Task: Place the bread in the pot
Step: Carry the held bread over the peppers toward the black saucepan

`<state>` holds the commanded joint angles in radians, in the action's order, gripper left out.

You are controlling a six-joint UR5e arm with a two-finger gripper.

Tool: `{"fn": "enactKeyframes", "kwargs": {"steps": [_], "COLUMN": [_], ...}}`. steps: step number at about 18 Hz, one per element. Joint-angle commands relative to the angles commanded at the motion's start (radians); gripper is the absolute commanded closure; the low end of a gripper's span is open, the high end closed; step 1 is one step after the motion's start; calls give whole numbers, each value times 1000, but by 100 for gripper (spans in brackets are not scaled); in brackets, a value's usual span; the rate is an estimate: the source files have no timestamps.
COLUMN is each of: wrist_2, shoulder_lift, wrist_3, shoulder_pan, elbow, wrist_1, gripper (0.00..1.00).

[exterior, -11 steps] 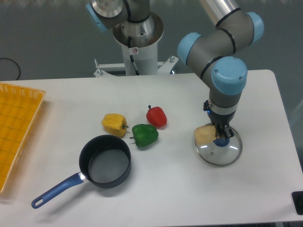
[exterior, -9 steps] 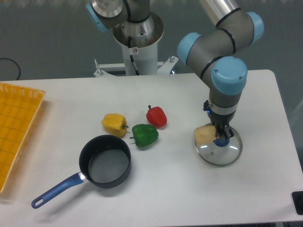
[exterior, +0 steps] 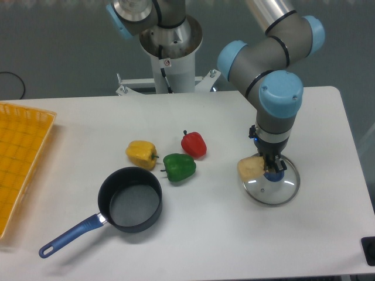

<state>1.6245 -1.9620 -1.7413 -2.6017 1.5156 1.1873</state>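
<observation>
While clamped on the loaf: gripper (exterior: 266,166) pointing straight down over the left part of the glass lid (exterior: 273,184), fingers closed on the bread (exterior: 250,168).
Bread: pale beige, held at the lid's left rim; contact with lid or table cannot be told.
Change since earlier frames: bread and gripper shifted slightly left; arm's blue-capped wrist (exterior: 281,92) likewise a little left.
Pot (exterior: 130,199): black, grey inside, nothing in it, on the white table (exterior: 222,234) at front left, well apart from the bread; unmoved.
Pot handle: blue, running to the lower left.
Yellow pepper (exterior: 142,153): just above the pot, unmoved.
Green pepper (exterior: 179,167): just right of the yellow one, near the pot's upper right, unmoved.
Red pepper (exterior: 194,144): just above and right of the green one, between pot and lid, unmoved.
Glass lid: flat on the table, blue knob partly hidden behind the fingers.
Orange tray (exterior: 17,158): at the table's left edge, unchanged.
</observation>
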Motion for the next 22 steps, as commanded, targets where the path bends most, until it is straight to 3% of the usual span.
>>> {"fn": "enactKeyframes", "kwargs": {"steps": [17,22], "wrist_2": [-51,-49], "shoulder_lift": [37,6], "wrist_3": [511,623], "shoulder_pan": [324,405], "elbow": [41,40], "wrist_1": [-11,-73], "gripper": [63,63]}}
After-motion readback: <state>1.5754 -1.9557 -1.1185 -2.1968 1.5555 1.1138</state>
